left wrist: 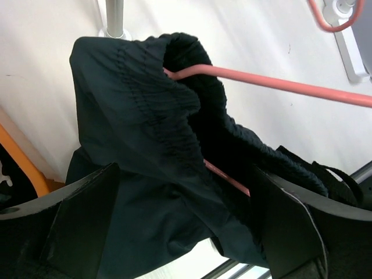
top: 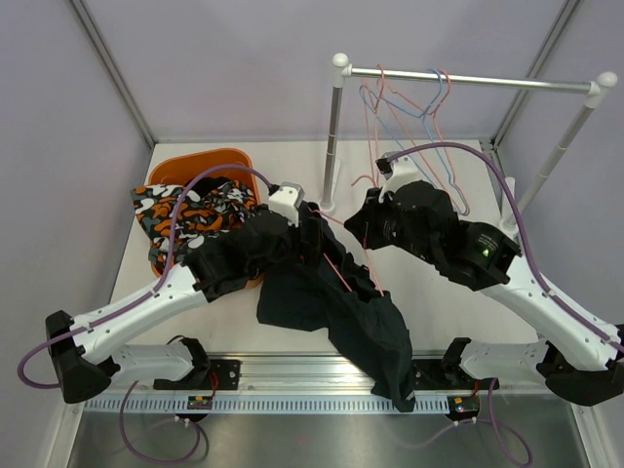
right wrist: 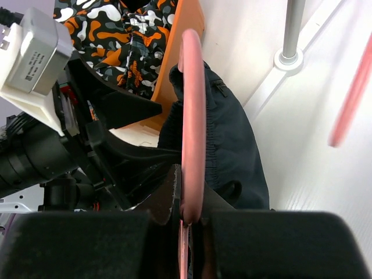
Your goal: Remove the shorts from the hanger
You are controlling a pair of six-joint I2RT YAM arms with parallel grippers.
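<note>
Black fingers of the right gripper (right wrist: 189,220) pinch shut on the neck of a pink hanger (right wrist: 192,99), seen close up from the wrist, as the right arm reaches in from the near right corner to the middle of the table (top: 283,161). The left arm stretches in from the near left corner to meet it. The left gripper (left wrist: 183,203) stands wide open, one finger on each side of the dark navy shorts (top: 361,331), gripping nothing.

These shorts are on the hanger, whose pink wire runs through the gathered waistband. The cloth spills from between the two grippers over the near edge of the table.

Behind the left arm, at the far left, an orange basket (top: 200,154) holds the orange, black and white camouflage shorts (top: 180,210); the arm hides part of its near rim. A rack's metal rail (top: 468,80) crosses the far right, with pink and blue wire hangers (top: 390,105) on it just beyond the right gripper; their number cannot be told.

Counted: two arms, two pairs of shorts that can be told apart, one basket, one rack.
</note>
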